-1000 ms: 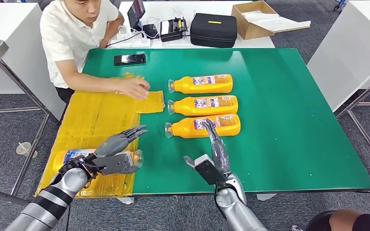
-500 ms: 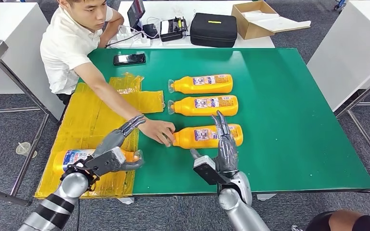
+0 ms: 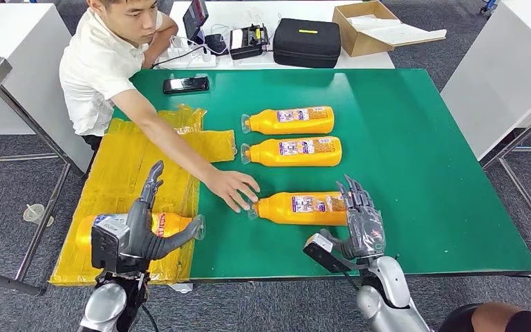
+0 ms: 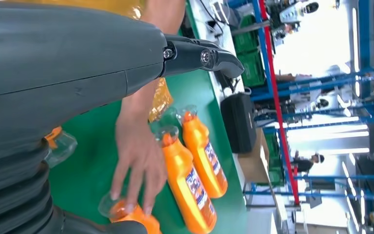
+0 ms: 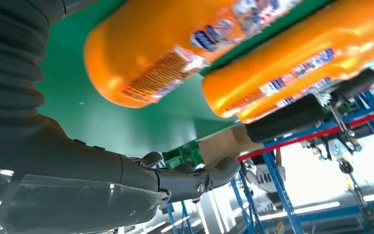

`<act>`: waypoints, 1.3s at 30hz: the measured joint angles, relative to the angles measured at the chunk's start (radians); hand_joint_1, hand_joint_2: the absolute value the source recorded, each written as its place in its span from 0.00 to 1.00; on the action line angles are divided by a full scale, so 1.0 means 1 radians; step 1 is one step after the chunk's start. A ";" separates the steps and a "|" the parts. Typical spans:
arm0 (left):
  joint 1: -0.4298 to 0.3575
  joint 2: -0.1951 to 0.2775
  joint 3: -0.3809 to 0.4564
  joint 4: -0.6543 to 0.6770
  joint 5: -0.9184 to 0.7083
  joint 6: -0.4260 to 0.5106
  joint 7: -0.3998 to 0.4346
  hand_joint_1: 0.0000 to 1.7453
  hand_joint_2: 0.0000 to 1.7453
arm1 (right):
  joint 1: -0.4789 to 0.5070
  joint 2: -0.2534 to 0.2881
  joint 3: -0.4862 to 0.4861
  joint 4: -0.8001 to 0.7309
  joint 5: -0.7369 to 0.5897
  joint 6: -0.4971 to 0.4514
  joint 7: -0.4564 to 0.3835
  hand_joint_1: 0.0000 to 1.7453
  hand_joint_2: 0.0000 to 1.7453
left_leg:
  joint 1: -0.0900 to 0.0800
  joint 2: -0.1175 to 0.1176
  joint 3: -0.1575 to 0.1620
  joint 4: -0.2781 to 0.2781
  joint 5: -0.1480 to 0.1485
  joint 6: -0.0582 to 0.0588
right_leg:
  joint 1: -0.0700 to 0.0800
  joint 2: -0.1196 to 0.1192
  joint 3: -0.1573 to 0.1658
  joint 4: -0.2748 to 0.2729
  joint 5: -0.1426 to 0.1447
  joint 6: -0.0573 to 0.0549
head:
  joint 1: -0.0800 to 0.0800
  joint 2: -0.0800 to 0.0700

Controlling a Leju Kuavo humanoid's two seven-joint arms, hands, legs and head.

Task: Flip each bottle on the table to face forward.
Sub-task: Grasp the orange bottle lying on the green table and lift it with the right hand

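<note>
Three orange bottles lie on their sides on the green table (image 3: 422, 173), caps to the left: a far one (image 3: 290, 120), a middle one (image 3: 294, 151) and a near one (image 3: 301, 208). A person's hand (image 3: 234, 188) touches the near bottle's cap. My right hand (image 3: 361, 225) stands at that bottle's base end with its fingers spread and holds nothing; the base (image 5: 160, 53) looms close in the right wrist view. A fourth bottle (image 3: 169, 224) lies on the yellow sheet (image 3: 131, 166). My left hand (image 3: 140, 232) is raised in front of it, fingers apart, not gripping.
A person sits at the table's far left corner (image 3: 104, 62), one arm stretched across the sheet. A phone (image 3: 185, 84) lies at the table's back. A black case (image 3: 307, 43) and a cardboard box (image 3: 363, 28) stand on the white table behind.
The person's hand reached from the yellow sheet to the near bottle's cap. That bottle slid nearer and to the right. My right hand moved right to its base; my left hand turned upright.
</note>
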 joint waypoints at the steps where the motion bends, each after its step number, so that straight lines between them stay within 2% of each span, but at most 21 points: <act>1: 0.003 -0.003 0.003 -0.002 0.000 0.002 0.001 0.00 1.00 | 0.002 -0.004 0.000 -0.003 -0.004 0.016 0.007 0.00 1.00 | 0.000 0.000 0.000 0.000 0.000 0.000 | 0.000 0.000 0.000 0.000 0.000 0.000 | 0.000 0.000; 5: 0.006 -0.012 0.011 -0.005 -0.002 0.006 0.012 0.00 1.00 | 0.013 -0.012 0.001 -0.007 -0.051 0.118 0.024 0.00 1.00 | 0.000 0.000 0.000 0.000 0.000 0.000 | 0.000 0.000 0.000 0.000 0.000 0.000 | 0.000 0.000; 8: 0.006 -0.015 0.014 -0.005 -0.002 0.006 0.018 0.00 1.00 | 0.020 -0.014 0.002 -0.009 -0.076 0.150 0.024 0.00 1.00 | 0.000 0.000 0.000 0.000 0.000 0.000 | 0.000 0.000 0.000 0.000 0.000 0.000 | 0.000 0.000; 15: 0.004 -0.024 0.016 -0.004 -0.001 -0.004 0.026 0.00 1.00 | 0.013 -0.034 0.009 -0.008 0.020 0.153 0.093 0.00 1.00 | 0.000 0.000 0.000 0.000 0.000 0.000 | 0.000 0.000 0.000 0.000 0.000 0.000 | 0.000 0.000; 19: -0.001 -0.031 0.016 0.002 0.003 -0.014 0.029 0.00 1.00 | -0.031 -0.057 0.015 0.018 0.068 0.151 0.124 0.00 1.00 | 0.000 0.000 0.000 0.000 0.000 0.000 | 0.000 0.000 0.000 0.000 0.000 0.000 | 0.000 0.000; 26: -0.010 -0.040 0.016 0.019 0.009 -0.023 0.029 0.00 1.00 | -0.117 -0.069 0.031 0.103 0.115 0.124 0.137 0.00 1.00 | 0.000 0.000 0.000 0.000 0.000 0.000 | 0.000 0.000 0.000 0.000 0.000 0.000 | 0.000 0.000; 39: -0.017 -0.044 0.015 0.034 0.039 -0.039 0.029 0.00 1.00 | -0.167 -0.068 0.060 0.168 0.139 0.116 0.149 0.00 1.00 | 0.000 0.000 -0.001 0.000 0.000 0.000 | 0.000 0.000 0.000 0.000 0.000 0.001 | 0.000 0.000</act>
